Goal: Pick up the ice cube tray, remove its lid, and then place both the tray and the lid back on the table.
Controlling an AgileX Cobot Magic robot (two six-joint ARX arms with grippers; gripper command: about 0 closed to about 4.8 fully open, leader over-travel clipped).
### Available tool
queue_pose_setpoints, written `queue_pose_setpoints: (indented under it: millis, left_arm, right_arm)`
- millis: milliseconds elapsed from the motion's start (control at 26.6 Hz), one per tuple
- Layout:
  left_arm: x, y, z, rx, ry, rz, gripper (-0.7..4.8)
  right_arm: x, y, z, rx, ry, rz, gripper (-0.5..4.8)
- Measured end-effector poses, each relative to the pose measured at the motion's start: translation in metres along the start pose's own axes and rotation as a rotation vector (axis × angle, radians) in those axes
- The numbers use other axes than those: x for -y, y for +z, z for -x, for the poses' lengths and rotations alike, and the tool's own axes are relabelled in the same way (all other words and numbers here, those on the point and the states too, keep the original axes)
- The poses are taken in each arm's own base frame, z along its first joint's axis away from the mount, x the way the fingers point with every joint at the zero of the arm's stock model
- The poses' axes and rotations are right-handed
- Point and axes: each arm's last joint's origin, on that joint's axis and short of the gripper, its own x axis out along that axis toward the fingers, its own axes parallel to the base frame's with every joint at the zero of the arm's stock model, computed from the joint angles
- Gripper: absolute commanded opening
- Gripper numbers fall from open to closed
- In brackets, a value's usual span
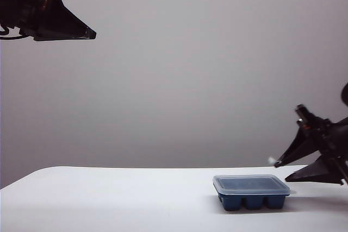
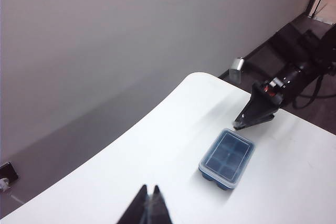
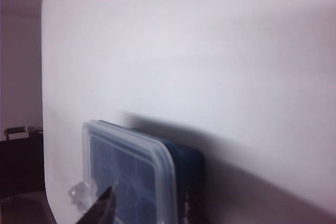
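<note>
We see the ice cube tray (image 1: 252,194) sitting on the table (image 1: 109,199) with the lid (image 1: 251,184) still seated on it. The right gripper (image 1: 284,170) is by far the nearer: its jaws are spread, and the tray lies just ahead of and slightly below their tips, one short end facing them, its long axis running away from them. The left gripper (image 2: 148,203), jaws pressed together on nothing, hangs high, with the tray well ahead of and below it.
</note>
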Motion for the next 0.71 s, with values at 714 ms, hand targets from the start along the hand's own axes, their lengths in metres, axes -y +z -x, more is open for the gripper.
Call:
queue_pose_setpoints:
  millis: [714]
  left_arm:
    - [0.000,0.000,0.000,-0.003,0.000,0.003,-0.05]
  right_arm:
    - [0.006,-0.005,-0.013,-0.035,-0.024,-0.019,0.48]
